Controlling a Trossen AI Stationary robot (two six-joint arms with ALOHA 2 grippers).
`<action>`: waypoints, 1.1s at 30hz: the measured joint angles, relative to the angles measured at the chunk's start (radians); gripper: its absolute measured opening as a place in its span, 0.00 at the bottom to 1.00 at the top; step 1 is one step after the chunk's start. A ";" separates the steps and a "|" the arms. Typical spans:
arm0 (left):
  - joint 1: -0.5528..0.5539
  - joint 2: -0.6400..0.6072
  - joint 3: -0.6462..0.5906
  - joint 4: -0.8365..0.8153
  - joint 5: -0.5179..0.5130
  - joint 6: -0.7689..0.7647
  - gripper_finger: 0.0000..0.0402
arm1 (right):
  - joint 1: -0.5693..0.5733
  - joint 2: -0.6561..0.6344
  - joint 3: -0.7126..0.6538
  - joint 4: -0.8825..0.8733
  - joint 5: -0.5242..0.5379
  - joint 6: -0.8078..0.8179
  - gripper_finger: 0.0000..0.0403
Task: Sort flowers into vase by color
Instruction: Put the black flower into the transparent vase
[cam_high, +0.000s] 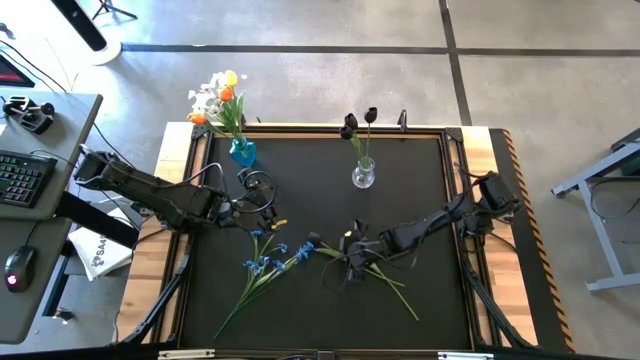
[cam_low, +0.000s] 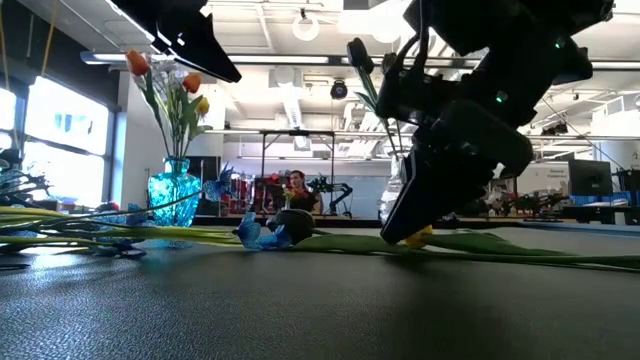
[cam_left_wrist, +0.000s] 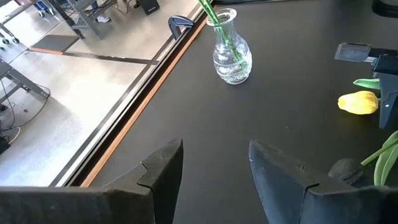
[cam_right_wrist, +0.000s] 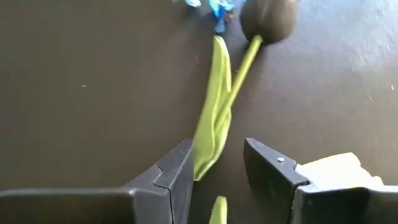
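Note:
A blue vase (cam_high: 242, 151) (cam_low: 175, 195) at the far left holds white, orange and yellow flowers. A clear vase (cam_high: 363, 174) (cam_left_wrist: 231, 51) at the far middle holds dark tulips. Blue sprays (cam_high: 266, 261) and green stems lie flat in the table's middle. My right gripper (cam_high: 352, 252) (cam_right_wrist: 217, 165) is open and low over the table. Its fingers stand on either side of the green leaf and stem (cam_right_wrist: 214, 118) of a lying dark tulip (cam_right_wrist: 268, 17) (cam_low: 291, 226). A yellow tulip (cam_right_wrist: 339, 171) (cam_left_wrist: 359, 102) (cam_low: 418, 237) lies beside it. My left gripper (cam_high: 266, 211) (cam_left_wrist: 214, 168) is open over bare mat, beyond the pile.
A raised wooden rim (cam_high: 330, 127) (cam_left_wrist: 134, 124) frames the black mat. Bare mat lies along the near edge and toward the right (cam_high: 430, 180). A desk with a keyboard (cam_high: 22, 178) stands off the table's left. People and benches show in the room behind (cam_low: 296, 186).

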 joint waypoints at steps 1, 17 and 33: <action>0.000 0.000 0.000 0.000 0.000 0.000 0.43 | 0.000 0.000 0.000 0.006 0.000 -0.011 0.34; 0.000 0.000 0.000 0.000 0.000 0.000 0.43 | -0.009 0.066 0.002 0.090 -0.033 -0.015 0.06; -0.002 0.000 0.000 -0.005 0.004 0.000 0.43 | -0.041 -0.321 -0.250 0.644 -0.074 -0.373 0.01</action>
